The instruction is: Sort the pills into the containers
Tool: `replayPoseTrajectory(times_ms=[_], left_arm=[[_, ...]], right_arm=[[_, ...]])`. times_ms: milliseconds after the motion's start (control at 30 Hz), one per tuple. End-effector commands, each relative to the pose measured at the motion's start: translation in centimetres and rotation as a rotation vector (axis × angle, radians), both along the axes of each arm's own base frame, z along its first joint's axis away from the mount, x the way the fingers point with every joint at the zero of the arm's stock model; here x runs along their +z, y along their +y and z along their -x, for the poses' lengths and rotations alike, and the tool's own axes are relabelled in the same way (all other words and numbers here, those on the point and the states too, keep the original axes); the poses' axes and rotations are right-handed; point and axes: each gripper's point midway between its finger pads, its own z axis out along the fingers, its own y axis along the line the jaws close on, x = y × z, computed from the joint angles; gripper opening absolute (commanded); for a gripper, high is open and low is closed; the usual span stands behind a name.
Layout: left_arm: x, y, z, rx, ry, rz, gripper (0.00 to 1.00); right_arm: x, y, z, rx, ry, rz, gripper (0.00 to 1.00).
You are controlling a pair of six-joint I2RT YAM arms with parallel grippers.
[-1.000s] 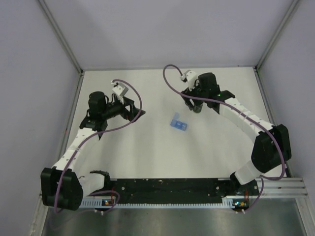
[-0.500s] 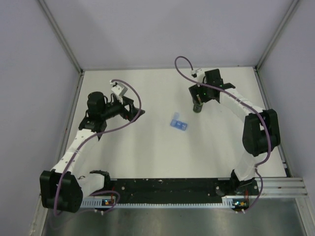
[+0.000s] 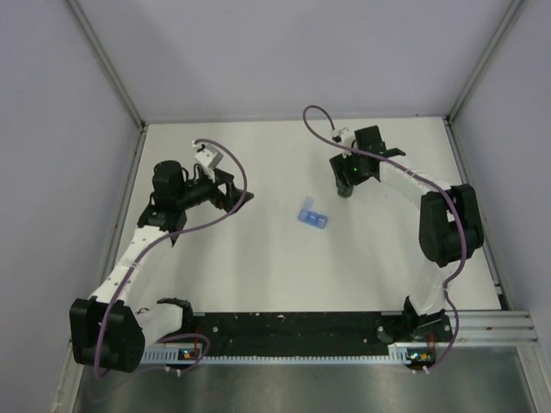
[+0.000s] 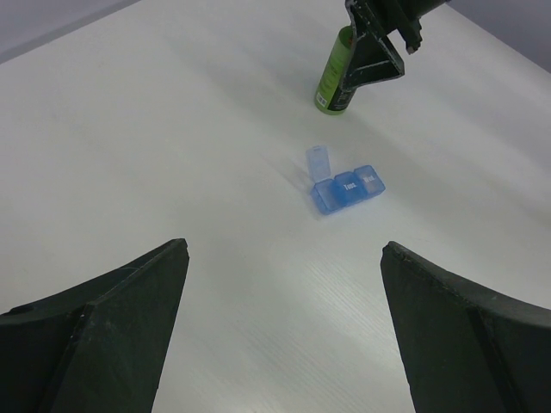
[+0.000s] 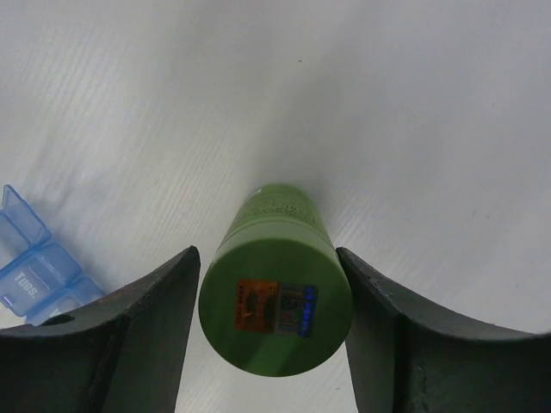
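The translucent blue pill box (image 3: 312, 217) lies near the middle of the table, with one end lid flipped open; it also shows in the left wrist view (image 4: 347, 189) and at the left edge of the right wrist view (image 5: 34, 267). No loose pills are visible. A green bottle (image 5: 275, 292) stands upright behind the box. My right gripper (image 3: 347, 181) comes down over it, one finger closing in on each side of the cap (image 5: 271, 254). My left gripper (image 3: 244, 200) is open and empty (image 4: 284, 249), hovering left of the box and facing it.
The green bottle also shows in the left wrist view (image 4: 334, 73), with the right gripper on top of it. Grey walls enclose the white table (image 3: 258, 258) on three sides. The arm bases and a black rail run along the near edge.
The right arm folded its elbow in and its wrist shifted over the bottle, settling its fingers around it. The left arm, the pill box and the bottle have stayed put.
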Motion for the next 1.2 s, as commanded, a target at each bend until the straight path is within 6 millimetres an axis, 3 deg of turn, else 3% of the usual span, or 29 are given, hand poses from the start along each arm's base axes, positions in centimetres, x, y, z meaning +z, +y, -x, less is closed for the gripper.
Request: replayPoseTrajectory(times_ms=[0,200,400,533,733,933,1167], left_arm=[[1.0,0.0,-0.3,0.002,-0.032,0.012,0.99],[0.9,-1.2,-0.2,-0.091,-0.04,0.04,0.99],[2.9,-3.6,-1.3,-0.148,-0.052,0.051,0.99],[5.3,-6.2,-1.4,-0.195,-0.102,0.02,0.99],[7.0,-10.4,-1.1,-0.257,-0.136,-0.003,0.99],[6.4,-12.9,-0.7,-0.291,-0.198,-0.061,0.99],[4.5,-13.7,-0.2,-0.306,-0.192,-0.12,0.99]], right_arm=[[0.2,0.2,-0.6,-0.007,-0.015,-0.039,0.57],[3.3,1.0,-0.5,0.028,-0.051,-0.093,0.28],[10.6,3.9,1.2,0.129,-0.093,-0.259,0.1],[15.5,6.5,3.2,0.236,-0.121,-0.374,0.06],[20.3,10.8,7.2,0.404,-0.122,-0.518,0.02],[23.1,13.8,11.2,0.554,-0.084,-0.654,0.01],[24.2,14.4,13.3,0.597,-0.039,-0.737,0.01]])
